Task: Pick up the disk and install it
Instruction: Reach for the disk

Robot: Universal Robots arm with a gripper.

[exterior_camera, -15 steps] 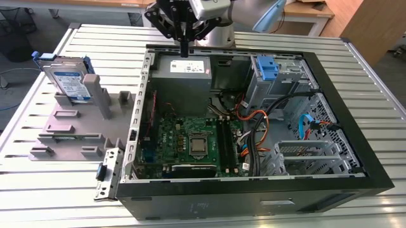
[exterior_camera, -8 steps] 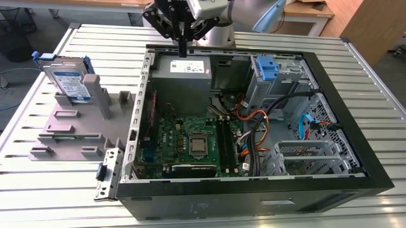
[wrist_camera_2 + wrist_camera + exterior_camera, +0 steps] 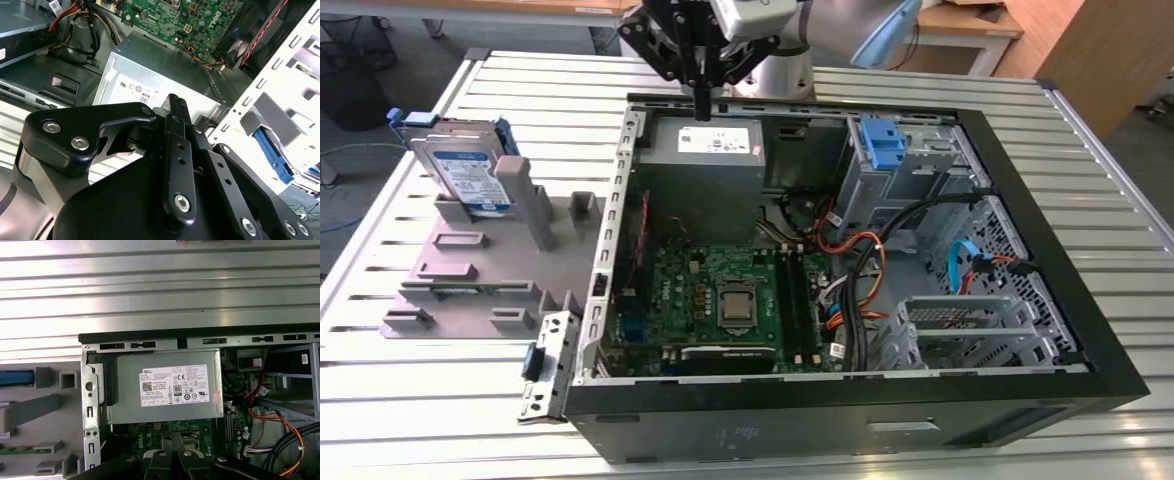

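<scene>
The disk (image 3: 463,168), a silver drive with a white-and-blue label in a blue bracket, stands tilted on edge in the grey holder (image 3: 480,265) at the exterior view's left, outside the computer case. My gripper (image 3: 703,110) hangs above the case's far wall, over the grey power supply box (image 3: 707,145), well to the exterior view's right of the disk. Its black fingers (image 3: 176,107) are pressed together with nothing between them. A blue edge of the disk (image 3: 15,377) shows beside the holder in the first wrist view.
The open black computer case (image 3: 1067,300) lies on a slatted metal table (image 3: 440,400). Inside are the green motherboard (image 3: 720,290), loose coloured cables (image 3: 867,260), a tall blue latch piece with a metal cage (image 3: 883,150) and an empty metal bay (image 3: 961,325).
</scene>
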